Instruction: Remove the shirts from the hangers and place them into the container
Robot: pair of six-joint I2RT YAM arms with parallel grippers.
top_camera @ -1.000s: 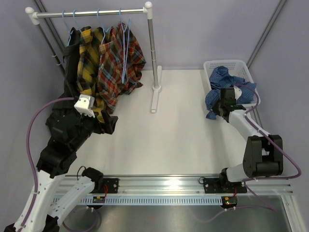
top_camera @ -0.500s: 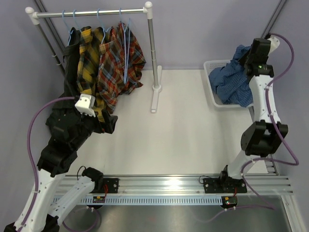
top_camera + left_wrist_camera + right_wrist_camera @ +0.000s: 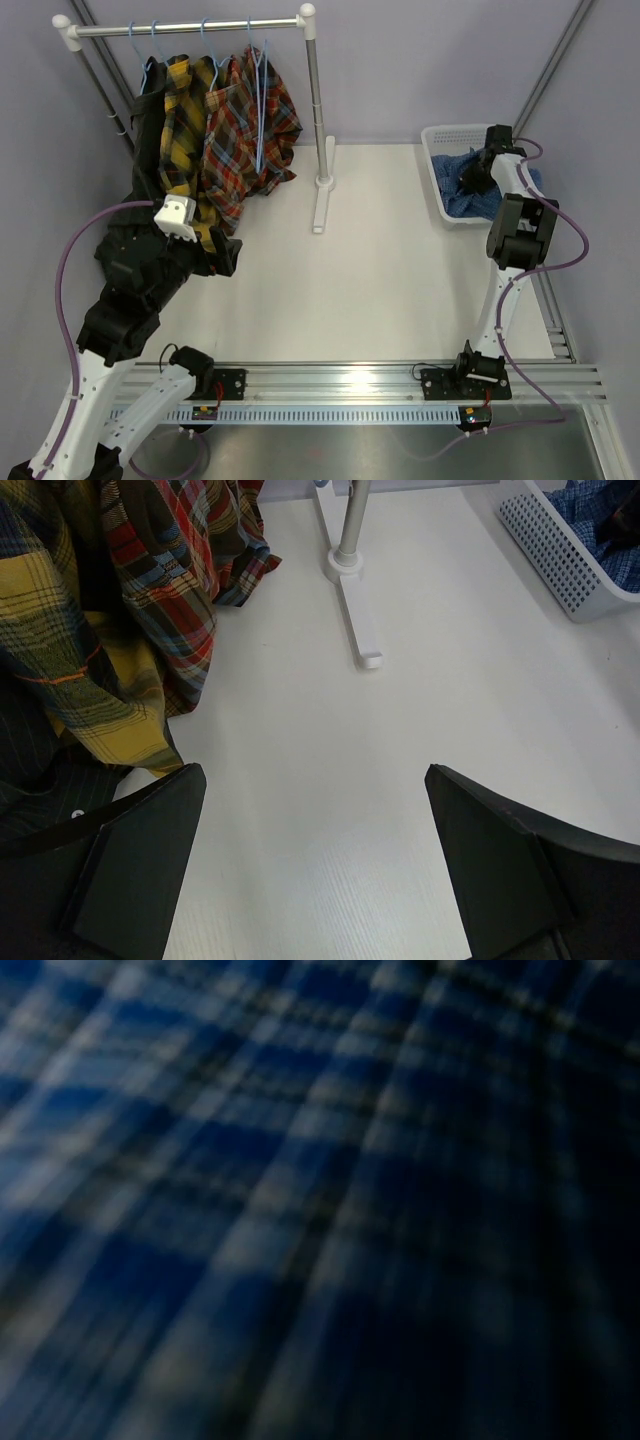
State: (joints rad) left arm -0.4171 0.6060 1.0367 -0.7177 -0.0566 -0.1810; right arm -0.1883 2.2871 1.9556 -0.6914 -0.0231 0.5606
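The blue small-check shirt (image 3: 462,197) lies in the white container (image 3: 438,135) at the back right. My right gripper (image 3: 473,180) is down in the container, buried in that shirt and shut on it. The right wrist view is filled with blurred blue check cloth (image 3: 250,1160). On light-blue hangers (image 3: 258,75) on the rail hang the red plaid shirt (image 3: 240,135), the yellow plaid shirt (image 3: 180,120) and the black shirt (image 3: 150,160). My left gripper (image 3: 310,780) is open above bare table, just right of the hanging shirts (image 3: 120,630), holding nothing.
The white-and-metal rail (image 3: 190,28) stands at the back left. Its right post (image 3: 316,100) and white foot (image 3: 358,620) reach out onto the table. The container's mesh wall (image 3: 555,555) shows at the upper right of the left wrist view.
The right arm lifted the blue shirt by the part hanging over the container's front edge, swung it high over the container, and has now come down into it with the shirt. The left arm has not moved.
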